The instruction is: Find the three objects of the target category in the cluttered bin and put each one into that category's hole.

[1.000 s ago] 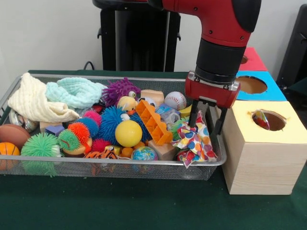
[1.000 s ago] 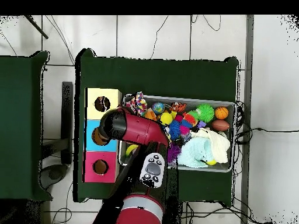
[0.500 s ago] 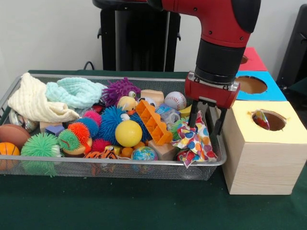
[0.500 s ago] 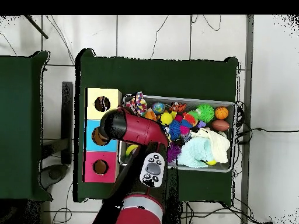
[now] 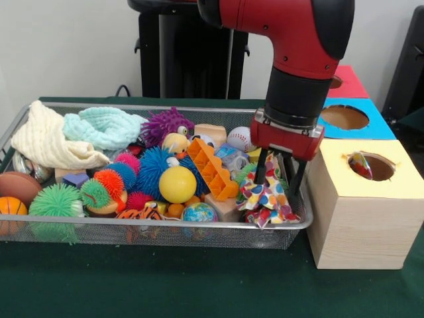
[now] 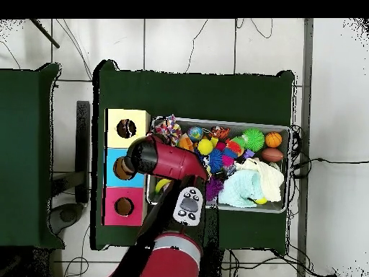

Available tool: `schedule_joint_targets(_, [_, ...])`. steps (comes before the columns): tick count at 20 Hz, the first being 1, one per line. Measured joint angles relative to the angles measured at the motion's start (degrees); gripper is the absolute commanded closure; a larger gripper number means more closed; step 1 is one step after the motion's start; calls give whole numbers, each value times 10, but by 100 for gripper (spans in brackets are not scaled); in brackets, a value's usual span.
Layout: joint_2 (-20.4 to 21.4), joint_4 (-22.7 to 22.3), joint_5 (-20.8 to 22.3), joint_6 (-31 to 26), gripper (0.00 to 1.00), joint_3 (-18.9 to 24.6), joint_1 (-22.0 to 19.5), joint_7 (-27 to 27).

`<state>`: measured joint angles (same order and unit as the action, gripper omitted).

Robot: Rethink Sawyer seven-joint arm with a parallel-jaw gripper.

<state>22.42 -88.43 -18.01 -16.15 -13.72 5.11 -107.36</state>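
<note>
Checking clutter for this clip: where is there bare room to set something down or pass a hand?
Bare green table in front of the wire basket and the pale wooden box. The basket is packed; tightest where the gripper meets the polka-dot cloth.

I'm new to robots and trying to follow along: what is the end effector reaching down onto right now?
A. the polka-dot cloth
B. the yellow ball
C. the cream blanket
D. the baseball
A: in the front view the end effector straddles the polka-dot cloth at the bin's end nearest the wooden box.
</note>
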Motion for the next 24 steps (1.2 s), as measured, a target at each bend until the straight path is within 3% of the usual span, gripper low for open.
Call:
schedule_joint_targets(12, [-20, 8, 0, 8, 0, 0, -2, 0])
schedule_joint_targets(13, [-20, 7, 0, 8, 100, 0, -2, 0])
schedule_joint_targets(24, [-20, 7, 0, 13, 100, -2, 0, 0])
